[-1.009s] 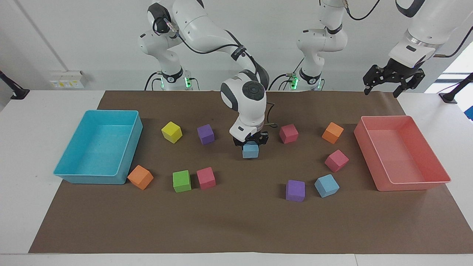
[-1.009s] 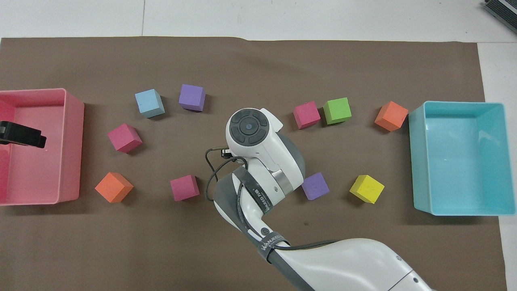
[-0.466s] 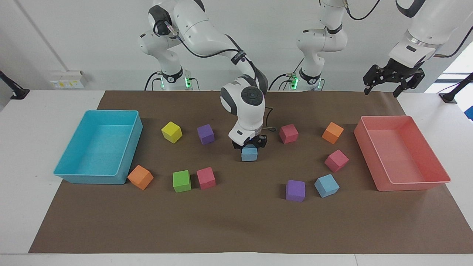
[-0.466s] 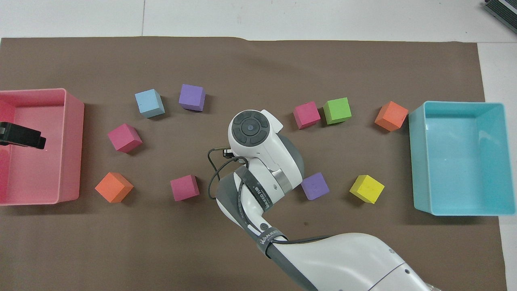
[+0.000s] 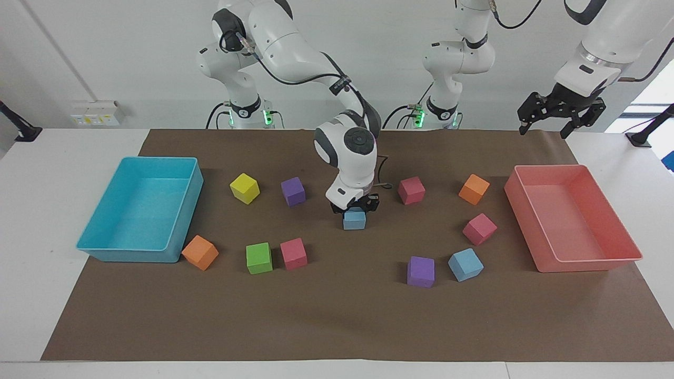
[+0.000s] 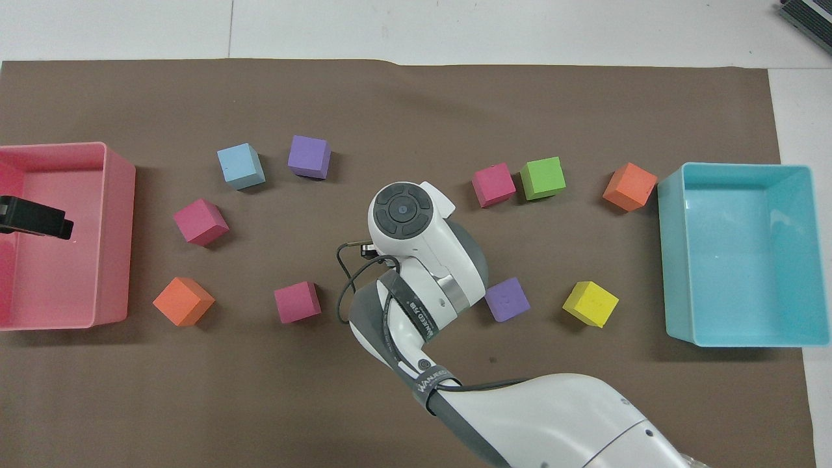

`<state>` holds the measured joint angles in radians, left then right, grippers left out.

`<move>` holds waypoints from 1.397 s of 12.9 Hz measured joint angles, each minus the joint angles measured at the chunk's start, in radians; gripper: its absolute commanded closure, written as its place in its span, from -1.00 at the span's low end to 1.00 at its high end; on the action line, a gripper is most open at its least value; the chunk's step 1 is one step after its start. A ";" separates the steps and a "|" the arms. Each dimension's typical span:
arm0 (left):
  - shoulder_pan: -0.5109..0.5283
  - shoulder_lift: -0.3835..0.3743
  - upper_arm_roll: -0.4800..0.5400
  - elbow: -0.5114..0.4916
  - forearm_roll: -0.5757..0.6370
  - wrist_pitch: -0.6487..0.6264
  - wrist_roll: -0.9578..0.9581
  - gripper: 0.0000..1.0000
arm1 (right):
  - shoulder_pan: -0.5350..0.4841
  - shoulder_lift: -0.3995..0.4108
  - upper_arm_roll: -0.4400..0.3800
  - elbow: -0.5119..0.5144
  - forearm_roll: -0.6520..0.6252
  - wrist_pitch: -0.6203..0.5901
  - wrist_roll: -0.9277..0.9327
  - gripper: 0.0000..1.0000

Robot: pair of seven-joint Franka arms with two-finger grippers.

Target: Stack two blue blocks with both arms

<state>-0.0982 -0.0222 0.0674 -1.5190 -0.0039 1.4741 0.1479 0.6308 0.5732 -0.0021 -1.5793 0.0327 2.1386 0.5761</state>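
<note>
1. Facing view: the right gripper (image 5: 355,206) is closed narrow on the first blue block (image 5: 354,221), clasping its upper part, in the middle of the counter (image 5: 337,316). It is between the purple cube (image 5: 293,190) and the pink cube (image 5: 411,190) and a little farther from the robots than both.
2. Compared with a second ago, the right arm has sunk and the block sits lower, at or just above the brown mat; I cannot tell whether it touches.
3. The second blue block (image 5: 465,264) lies untouched toward the left arm's end, just beside another purple cube (image 5: 420,271) and farther from the robots than a second pink cube (image 5: 479,228). It has not shifted.
4. The left gripper (image 5: 561,113) waits high over the robots' end of the pink tray (image 5: 595,260), fingers spread wide and holding nothing, just as before.
5. Overhead view: the right arm's wrist (image 6: 416,240) covers the held block and its gripper. The wrist has barely moved across the mat.
6. The second blue block (image 6: 240,166) sits next to the purple cube (image 6: 309,156), unchanged. The left gripper (image 6: 36,218) shows over the pink tray (image 6: 117,260), where it was before.
</note>
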 measured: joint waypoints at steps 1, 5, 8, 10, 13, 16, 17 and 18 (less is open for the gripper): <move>0.000 0.000 0.000 0.000 0.000 0.000 0.000 -1.00 | 0.000 0.000 0.000 -0.003 0.000 0.003 0.000 -1.00; 0.000 0.019 0.000 0.008 0.000 0.003 0.000 -1.00 | -0.001 -0.006 -0.002 0.000 0.001 0.009 0.005 -1.00; 0.000 0.080 0.000 0.057 -0.001 0.021 -0.016 -1.00 | -0.033 -0.069 -0.006 0.005 0.001 0.008 0.006 -1.00; 0.000 0.143 -0.001 0.102 -0.002 0.046 -0.043 -1.00 | -0.067 -0.121 -0.006 0.003 0.002 -0.016 0.006 -1.00; 0.000 0.225 -0.002 0.133 -0.010 0.115 -0.096 -1.00 | -0.125 -0.200 -0.007 -0.025 0.069 -0.058 -0.024 -1.00; -0.003 0.296 -0.011 0.134 -0.020 0.207 -0.172 -1.00 | -0.200 -0.268 -0.007 -0.112 0.253 -0.059 -0.151 -0.74; -0.008 0.320 -0.016 0.135 -0.020 0.243 -0.194 -1.00 | -0.220 -0.278 -0.007 -0.141 0.315 -0.055 -0.219 -0.23; -0.015 0.342 -0.016 0.135 -0.020 0.273 -0.213 -1.00 | -0.235 -0.282 -0.008 -0.165 0.352 -0.050 -0.284 0.38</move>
<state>-0.1136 0.3200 0.0511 -1.3844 -0.0244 1.7469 -0.0653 0.3959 0.2908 -0.0099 -1.7439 0.3851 2.0883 0.2922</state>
